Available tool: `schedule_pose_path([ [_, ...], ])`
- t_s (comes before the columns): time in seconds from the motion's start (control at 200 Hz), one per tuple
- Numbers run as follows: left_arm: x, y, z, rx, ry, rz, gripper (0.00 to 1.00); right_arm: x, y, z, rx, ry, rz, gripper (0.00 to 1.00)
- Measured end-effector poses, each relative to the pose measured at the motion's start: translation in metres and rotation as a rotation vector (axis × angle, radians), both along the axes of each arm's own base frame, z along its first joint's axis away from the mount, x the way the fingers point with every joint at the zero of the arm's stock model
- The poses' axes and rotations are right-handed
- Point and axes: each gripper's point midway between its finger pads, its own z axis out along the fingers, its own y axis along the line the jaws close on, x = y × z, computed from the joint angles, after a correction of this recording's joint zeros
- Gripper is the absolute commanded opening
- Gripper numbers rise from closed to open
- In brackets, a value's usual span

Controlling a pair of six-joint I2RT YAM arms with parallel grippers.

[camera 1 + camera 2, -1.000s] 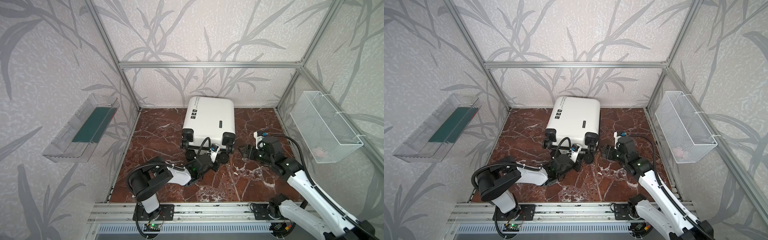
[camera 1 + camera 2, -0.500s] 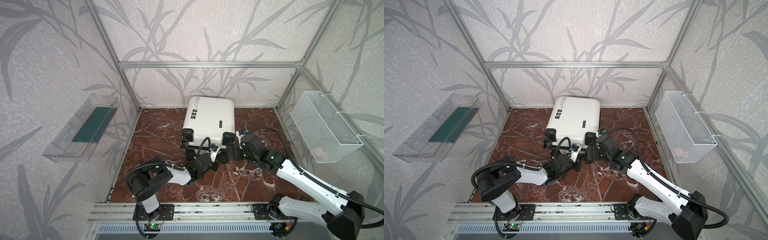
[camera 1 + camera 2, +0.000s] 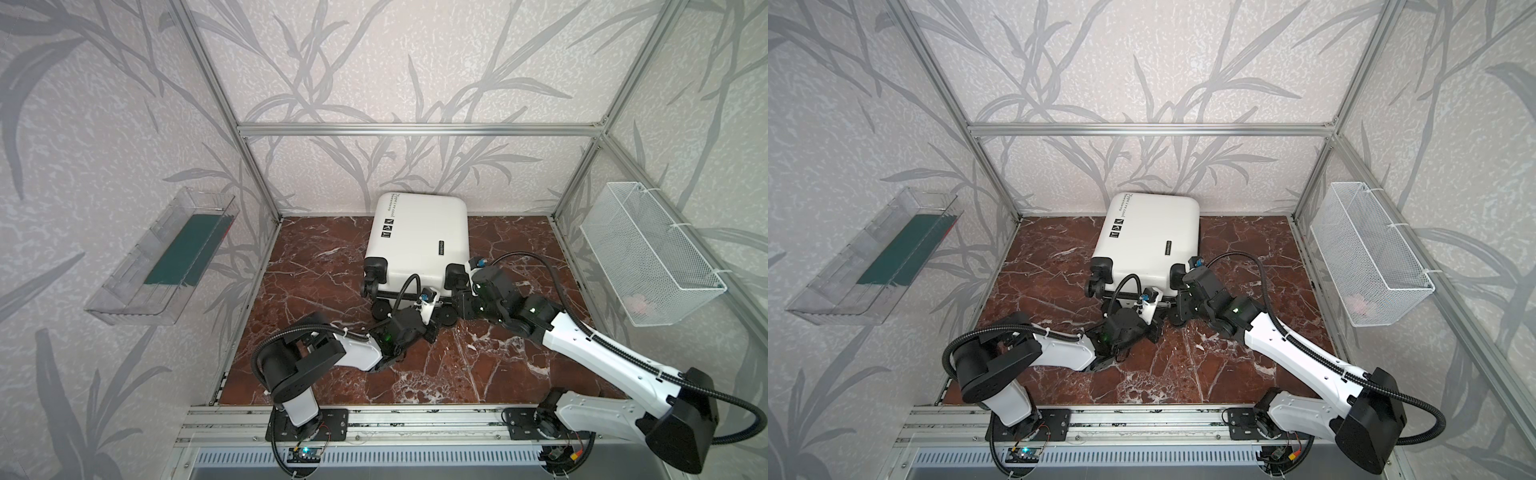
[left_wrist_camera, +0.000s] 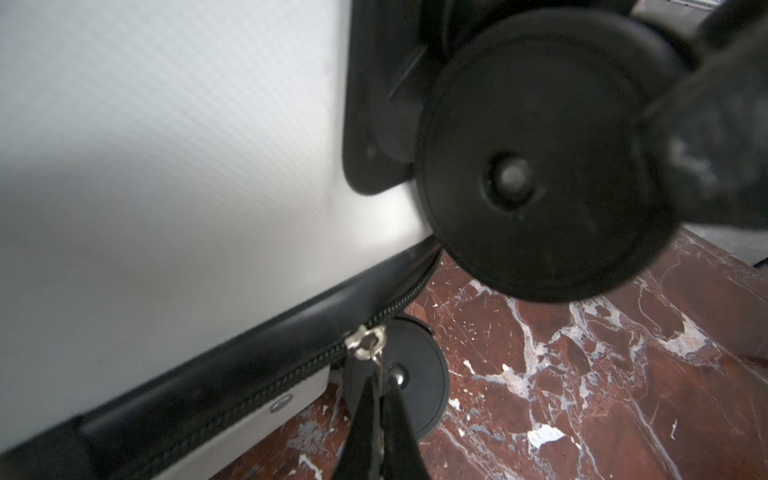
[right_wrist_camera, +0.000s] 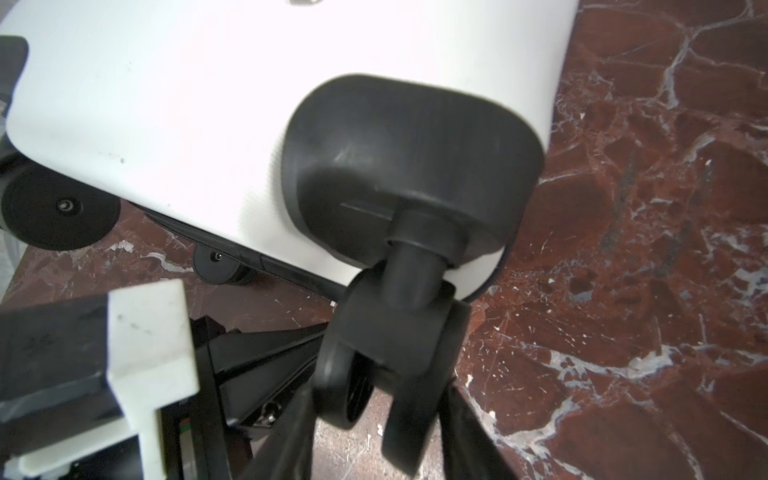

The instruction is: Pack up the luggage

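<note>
- Along the middle of the tabletop's (image 3: 316,266) back edge lay the luggage (image 3: 419,237). It was flat and zipped shut, with its wheels turned toward the front edge, probably so both arms could reach the zip end.
- At its front right corner, the right gripper (image 5: 378,390) straddled a wheel (image 5: 345,386) with its jaws partly closed. Whether they truly pinched the wheel I could not tell. The likely purpose was to brace the luggage against sliding.
- Along its front side, the left gripper (image 4: 376,374) was fully closed on the zipper pull (image 4: 368,345), low beside the zipper (image 4: 316,361). It seemed ready to drag the pull round and open the luggage for packing.
- Black print near the lid's back left corner appeared to read "Type/recool". A smaller line under it, three square icons (image 3: 386,229) and the little logo plate (image 3: 440,248) were too small to read.
</note>
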Motion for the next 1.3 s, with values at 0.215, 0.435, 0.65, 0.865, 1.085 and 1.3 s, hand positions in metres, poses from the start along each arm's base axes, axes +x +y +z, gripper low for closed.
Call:
schedule_pose_path([
  [0.215, 0.003, 0.003, 0.008, -0.017, -0.015, 0.008, 0.0, -0.003, -0.001, 0.01, -0.003, -0.006, 0.013, 0.0],
  [0.435, -0.002, 0.007, 0.013, -0.003, -0.022, -0.004, 0.0, 0.001, 0.011, 0.026, 0.033, -0.05, 0.044, 0.33],
  [0.65, -0.002, 0.007, 0.014, -0.006, -0.024, -0.004, 0.0, 0.002, 0.002, 0.034, 0.033, -0.09, 0.015, 0.76],
  [0.865, -0.002, 0.007, 0.014, -0.011, -0.027, -0.004, 0.0, 0.002, -0.008, 0.05, 0.057, -0.132, -0.002, 0.84],
  [1.085, -0.002, 0.007, 0.015, -0.013, -0.028, -0.004, 0.0, 0.001, -0.006, 0.028, 0.028, -0.083, 0.003, 0.87],
  [1.3, -0.002, 0.007, 0.015, -0.015, -0.03, -0.005, 0.0, 0.008, 0.001, 0.006, -0.009, -0.038, 0.007, 0.85],
])
